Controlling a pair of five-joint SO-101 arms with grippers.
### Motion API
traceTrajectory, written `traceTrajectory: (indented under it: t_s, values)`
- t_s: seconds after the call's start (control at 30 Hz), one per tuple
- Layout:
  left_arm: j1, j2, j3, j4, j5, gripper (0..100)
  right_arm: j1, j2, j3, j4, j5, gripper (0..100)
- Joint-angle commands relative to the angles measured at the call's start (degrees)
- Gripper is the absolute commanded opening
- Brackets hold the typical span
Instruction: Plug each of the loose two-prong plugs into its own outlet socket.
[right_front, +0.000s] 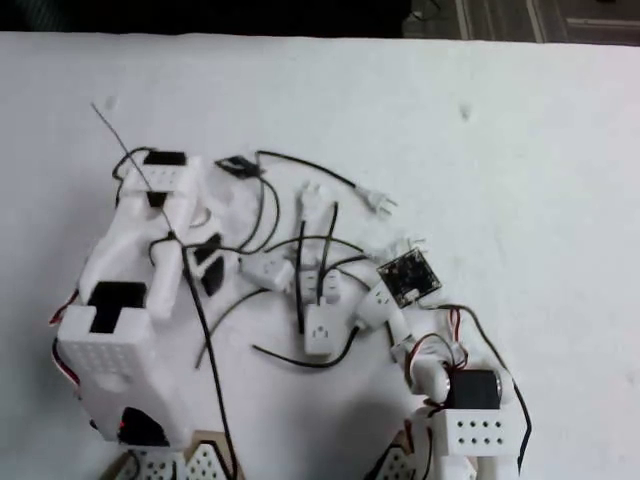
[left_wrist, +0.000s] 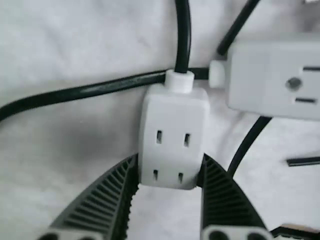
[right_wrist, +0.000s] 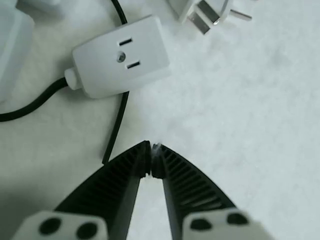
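- Left gripper (left_wrist: 169, 171): ribbed black fingers (left_wrist: 112, 192) closed partway onto a small white socket block (left_wrist: 172, 132), one finger pressed to each side of it. Two pairs of slots face up on the block.
- A black cord (left_wrist: 75, 93) leaves the block's far end through a white collar, and a second cord crosses just behind it.
- Just beside the block, not touching it, lies a larger white outlet (left_wrist: 275, 80) with two slots and a round hole in its face.
- Right gripper (right_wrist: 151, 150): fingers brought together until the tips meet, with nothing between them. It hangs low over bare cloth.
- Near its tips a thin black lead (right_wrist: 117, 122) runs away to a white two-slot outlet (right_wrist: 120, 57) lying face up.
- Past that outlet, well apart from the gripper, lies a white plug (right_wrist: 205, 15), its metal prongs pointing away over the cloth.
- High view: white outlets and tangled black cords cluster mid-table (right_front: 318, 330) between the two arms. One loose plug (right_front: 381, 203) lies off on the far side of the cluster at the end of its cord.
- Surface: the table (right_front: 520, 160) is covered edge to edge in a white sheet with a soft, faintly mottled texture and a few small creases.
- Room: beyond the table's far edge is a dark strip (right_front: 200, 15), and at the far corner a patch of pale striped flooring (right_front: 520, 18).
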Motion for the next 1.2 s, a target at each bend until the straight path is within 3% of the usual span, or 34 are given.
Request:
traceTrajectory:
  t_s: [0.0,0.13,0.33,0.53,0.83,1.0,1.17]
  values:
    - [1.8,-0.7,-2.7,0.2,8.4,2,0.3,0.1,-0.4,-0.9,0.4,1.8]
    - [1.7,-0.8,-2.9,1.1,8.4,4,0.3,0.1,-0.4,-0.9,0.4,1.8]
    - [1.5,-0.9,-6.1,6.5,8.3,21,0.3,0.1,-0.4,-0.9,0.4,1.8]
    - [1.8,-5.6,-8.9,8.9,8.3,21,0.4,0.1,-0.6,-0.9,0.4,1.8]
    - [-2.2,-22.5,-1.3,8.4,7.1,21,0.4,0.1,-1.3,-0.9,0.4,1.8]
    - [-8.3,-28.8,7.9,3.1,3.7,21,2.6,0.4,-6.1,-0.7,0.7,1.8]
    - [-12.5,-37.2,22.2,-7.8,3.4,21,3.8,0.7,-18.1,5.4,6.2,1.8]
